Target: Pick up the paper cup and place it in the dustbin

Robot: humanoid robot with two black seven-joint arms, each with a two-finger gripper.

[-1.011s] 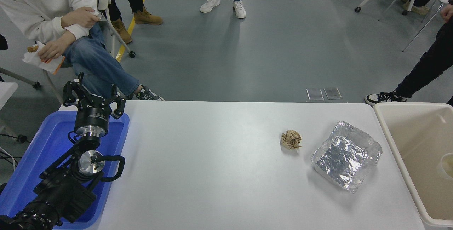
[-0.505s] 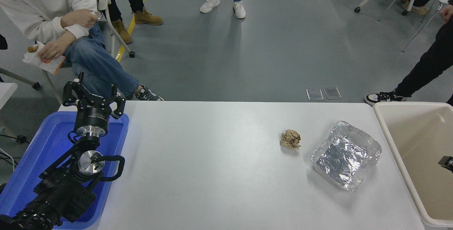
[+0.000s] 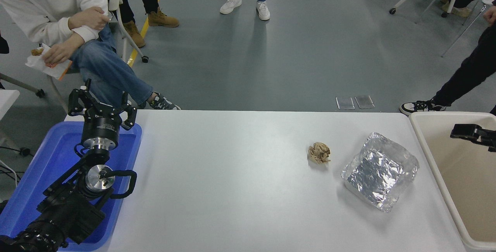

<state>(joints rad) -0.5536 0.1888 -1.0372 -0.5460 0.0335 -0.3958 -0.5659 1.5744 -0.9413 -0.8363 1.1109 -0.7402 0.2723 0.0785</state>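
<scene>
The beige dustbin (image 3: 454,174) stands at the table's right end. The paper cup does not show in this view. Only the black tip of my right gripper (image 3: 471,132) comes in from the right edge, above the dustbin's far part. I cannot see how it stands or whether it holds anything. My left gripper (image 3: 101,104) is parked at the lower left over the blue tray (image 3: 46,159), open and empty.
A crumpled brown paper ball (image 3: 319,152) and a crinkled silver foil tray (image 3: 379,176) lie on the white table (image 3: 232,182) left of the dustbin. A seated person and several standing people are beyond the far edge.
A pale cup shape seen in the dustbin at the right edge 1 s ago no longer shows. My right gripper has come into view and moved toward the bin's far side.
</scene>
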